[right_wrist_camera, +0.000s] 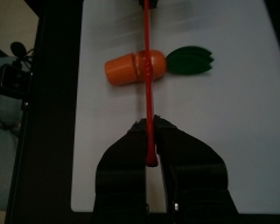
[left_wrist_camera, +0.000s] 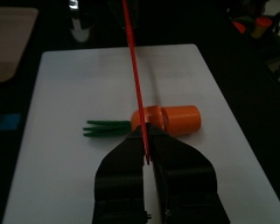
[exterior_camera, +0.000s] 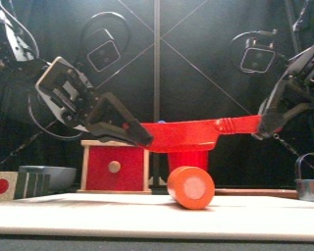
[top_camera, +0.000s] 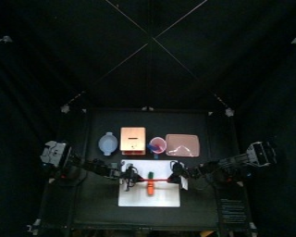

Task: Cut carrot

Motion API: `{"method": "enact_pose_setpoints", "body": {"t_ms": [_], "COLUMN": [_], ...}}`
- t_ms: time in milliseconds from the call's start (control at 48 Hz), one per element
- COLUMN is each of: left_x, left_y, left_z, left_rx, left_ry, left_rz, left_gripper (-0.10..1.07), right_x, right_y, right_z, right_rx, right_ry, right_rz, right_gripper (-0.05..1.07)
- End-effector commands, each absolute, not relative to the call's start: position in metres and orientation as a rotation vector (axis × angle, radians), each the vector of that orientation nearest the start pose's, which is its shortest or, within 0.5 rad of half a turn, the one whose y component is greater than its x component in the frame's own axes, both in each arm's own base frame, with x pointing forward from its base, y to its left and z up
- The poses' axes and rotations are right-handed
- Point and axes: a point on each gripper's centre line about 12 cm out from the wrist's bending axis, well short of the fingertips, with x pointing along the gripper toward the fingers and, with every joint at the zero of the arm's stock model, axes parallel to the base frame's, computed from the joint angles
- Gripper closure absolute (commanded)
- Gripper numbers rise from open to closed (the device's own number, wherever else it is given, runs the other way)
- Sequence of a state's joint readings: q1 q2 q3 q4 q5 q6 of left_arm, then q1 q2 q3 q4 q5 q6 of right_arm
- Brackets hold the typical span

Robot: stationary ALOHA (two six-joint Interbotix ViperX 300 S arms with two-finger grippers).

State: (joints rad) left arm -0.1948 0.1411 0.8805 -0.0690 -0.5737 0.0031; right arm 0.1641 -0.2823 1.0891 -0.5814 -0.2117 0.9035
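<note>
The carrot (left_wrist_camera: pixel 170 120) is a short orange piece with a green tip (left_wrist_camera: pixel 101 128). It lies on the white board (left_wrist_camera: pixel 60 96). It also shows in the right wrist view (right_wrist_camera: pixel 129 66), the front view (exterior_camera: pixel 191 187) and the top view (top_camera: pixel 152 189). A thin red knife (exterior_camera: pixel 186 128) spans between both grippers. Seen edge-on, it crosses over the carrot in the left wrist view (left_wrist_camera: pixel 132 61) and the right wrist view (right_wrist_camera: pixel 145 96). My left gripper (left_wrist_camera: pixel 149 147) is shut on one end, my right gripper (right_wrist_camera: pixel 152 144) on the other. The blade does not touch the carrot.
Behind the board stand a pale bowl (top_camera: pixel 107 143), a tan box (top_camera: pixel 133 139), a red-purple bowl (top_camera: pixel 158 144) and a pinkish flat piece (top_camera: pixel 181 144). In the front view a red box with a white circle (exterior_camera: pixel 114 167) is at the left and a metal cup (exterior_camera: pixel 310 178) at the right.
</note>
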Motion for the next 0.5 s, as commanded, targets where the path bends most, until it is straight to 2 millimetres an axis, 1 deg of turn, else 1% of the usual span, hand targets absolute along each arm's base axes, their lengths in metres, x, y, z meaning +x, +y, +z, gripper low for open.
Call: {"method": "enact_pose_setpoints", "body": {"t_ms": [0, 104, 229, 479], "left_x": [0.358, 0.362, 0.366, 0.367], "left_y": [-0.077, -0.083, -0.084, -0.09], "left_z": [0.105, 0.107, 0.109, 0.105], "left_rx": [0.013, 0.024, 0.058, 0.102], "left_ry": [0.476, 0.478, 0.483, 0.496], "left_rz": [-0.173, -0.189, -0.198, -0.21], "left_gripper": [0.63, 0.63, 0.64, 0.64], "right_x": [0.271, 0.274, 0.275, 0.275], "right_y": [0.071, 0.075, 0.076, 0.076], "right_z": [0.145, 0.144, 0.144, 0.143], "right_rx": [0.292, 0.281, 0.265, 0.247], "right_ry": [0.69, 0.711, 0.729, 0.751], "right_rz": [0.194, 0.189, 0.175, 0.161], "right_gripper": [0.8, 0.8, 0.8, 0.8]}}
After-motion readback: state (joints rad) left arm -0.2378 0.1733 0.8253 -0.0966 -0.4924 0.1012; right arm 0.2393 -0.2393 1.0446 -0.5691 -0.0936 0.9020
